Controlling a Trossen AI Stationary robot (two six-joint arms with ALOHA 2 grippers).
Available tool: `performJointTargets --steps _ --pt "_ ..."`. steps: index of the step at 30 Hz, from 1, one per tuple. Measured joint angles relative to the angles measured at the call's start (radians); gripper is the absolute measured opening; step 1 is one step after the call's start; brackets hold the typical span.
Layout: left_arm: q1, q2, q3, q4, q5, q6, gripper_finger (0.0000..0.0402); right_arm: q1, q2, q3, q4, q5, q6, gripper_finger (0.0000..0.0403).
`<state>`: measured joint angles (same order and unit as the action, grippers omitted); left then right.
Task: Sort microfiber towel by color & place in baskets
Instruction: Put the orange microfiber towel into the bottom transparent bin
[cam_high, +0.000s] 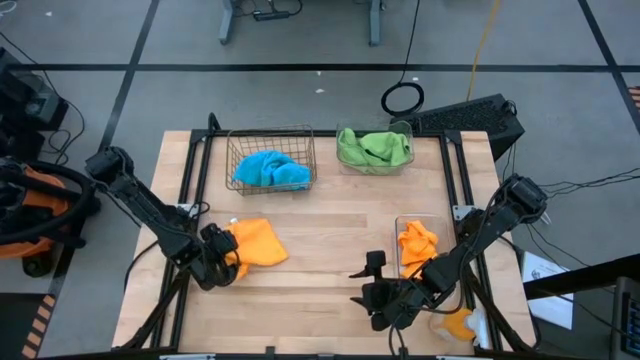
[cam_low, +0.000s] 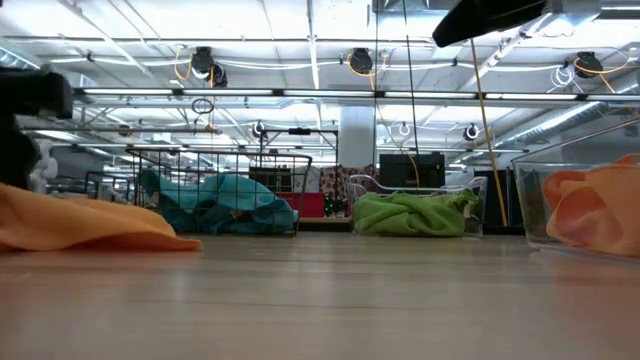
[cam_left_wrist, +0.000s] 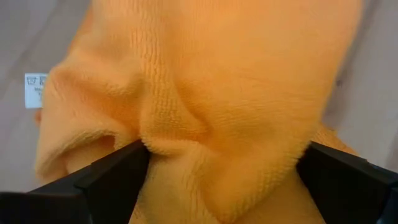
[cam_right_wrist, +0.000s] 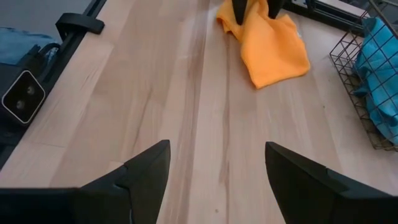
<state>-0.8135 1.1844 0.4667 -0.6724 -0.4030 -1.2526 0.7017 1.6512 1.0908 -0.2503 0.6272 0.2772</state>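
At the table's left front, the left gripper (cam_high: 222, 262) stands spread wide astride the near edge of the loose orange towel (cam_high: 258, 241), cloth bunched between its fingers (cam_left_wrist: 106, 180) but not yet pinched; the towel's length runs rightward from it; the orange bin (cam_high: 418, 238) lies well to the right, near the right gripper (cam_high: 375, 288), which hangs part-open over bare wood, holding nothing; the left arm is plainly nearer.

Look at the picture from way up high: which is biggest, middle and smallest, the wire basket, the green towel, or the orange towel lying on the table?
1. wire basket, the biggest.
2. green towel and orange towel on the table: these look about alike from above, and the left tool covers part of the orange one, so I won't rank them.
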Motion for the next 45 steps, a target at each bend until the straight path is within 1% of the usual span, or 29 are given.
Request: performJointTargets --steps 4,6,9,11,17,22,25,26,29,32,35,39,41,45 --pt "0.0 0.005 -0.05 0.053 -0.005 -0.021 0.0397 -0.003 0.0 0.0 0.0 0.0 -0.003 0.0251" --pt "0.0 0.005 -0.066 0.074 -0.013 -0.021 0.0389 -0.003 0.0 0.0 0.0 0.0 -0.003 0.0251" --pt "0.0 0.004 -0.076 0.083 -0.017 -0.021 0.0361 -0.003 0.0 0.0 0.002 0.0 -0.003 0.0251" --pt "0.0 0.005 -0.078 0.084 -0.02 -0.021 0.0334 -0.003 0.0 0.0 0.012 0.0 -0.006 0.0251" --pt "0.001 0.006 -0.08 0.112 -0.042 -0.001 0.0236 -0.008 0.0 0.0 0.061 0.001 -0.033 0.0251" --pt "0.0 0.008 -0.084 0.2 -0.074 0.09 0.012 -0.02 0.0 0.0 0.091 0.001 -0.055 0.0251" --pt "0.0 0.008 -0.084 0.261 -0.131 0.162 0.0047 -0.036 0.0 0.0 0.122 0.001 -0.062 0.0251" --pt "0.0 0.008 -0.084 0.28 -0.157 0.183 0.003 -0.043 0.0 0.0 0.129 0.001 -0.063 0.0251" --pt "0.001 0.008 -0.08 0.328 -0.231 0.242 0.0026 -0.069 0.002 0.0 0.171 0.001 -0.071 0.0251" --pt "0.001 0.008 -0.058 0.372 -0.288 0.348 0.0043 -0.1 0.024 0.0 0.25 0.001 -0.104 0.0251" --pt "0.0 0.008 -0.019 0.424 -0.331 0.526 0.0049 -0.135 0.068 0.0 0.333 -0.003 -0.154 0.0251" --pt "0.0 0.008 0.037 0.542 -0.358 0.843 0.0041 -0.188 0.136 0.0 0.482 -0.012 -0.204 0.0251" --pt "0.0 0.008 0.065 0.607 -0.358 1.006 0.0039 -0.214 0.168 0.0 0.599 -0.067 -0.211 0.0252" --pt "0.0 0.007 0.107 0.722 -0.359 1.278 0.0039 -0.261 0.211 0.0 0.789 -0.223 -0.223 0.0264"
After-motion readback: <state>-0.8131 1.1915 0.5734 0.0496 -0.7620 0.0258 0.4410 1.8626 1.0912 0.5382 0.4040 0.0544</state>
